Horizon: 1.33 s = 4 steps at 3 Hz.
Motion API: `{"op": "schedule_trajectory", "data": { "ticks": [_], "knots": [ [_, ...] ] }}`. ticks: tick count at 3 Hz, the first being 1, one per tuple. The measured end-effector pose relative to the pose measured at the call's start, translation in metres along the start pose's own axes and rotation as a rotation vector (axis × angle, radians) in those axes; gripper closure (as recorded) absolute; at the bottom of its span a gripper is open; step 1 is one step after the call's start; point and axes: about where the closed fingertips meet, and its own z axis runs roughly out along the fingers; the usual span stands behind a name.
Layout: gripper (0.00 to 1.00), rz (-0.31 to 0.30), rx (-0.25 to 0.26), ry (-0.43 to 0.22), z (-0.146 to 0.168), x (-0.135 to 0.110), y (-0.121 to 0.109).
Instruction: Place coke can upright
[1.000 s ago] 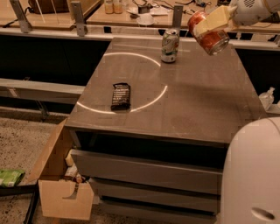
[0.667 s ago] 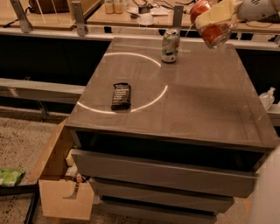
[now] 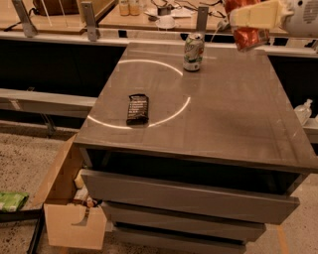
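Note:
The red coke can (image 3: 250, 35) hangs in the air at the top right, above the far right part of the grey cabinet top (image 3: 233, 109). My gripper (image 3: 248, 17) is shut on it, with a cream-coloured finger (image 3: 254, 15) across its upper part. The can's top is out of the picture. The white arm (image 3: 303, 15) reaches in from the right edge.
A green-and-white can (image 3: 193, 52) stands upright at the far middle of the top. A dark snack bar (image 3: 137, 108) lies at the left, inside a ring of light. Drawers (image 3: 189, 196) sit below. An open cardboard box (image 3: 69, 218) stands on the floor at the left.
The gripper with the coke can has risen and moved slightly to the right, toward the top edge of the view. The white robot body at the bottom right has left the view.

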Motion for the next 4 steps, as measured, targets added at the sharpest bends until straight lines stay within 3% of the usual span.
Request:
{"op": "schedule_trajectory", "data": {
  "ticks": [1, 2, 4],
  "knots": [
    [1.0, 0.079, -0.007, -0.098, 0.019, 0.047, -0.006],
    [1.0, 0.078, -0.027, -0.155, 0.043, 0.082, 0.002],
    [1.0, -0.088, 0.078, -0.213, 0.049, 0.109, 0.024]
  ]
}}
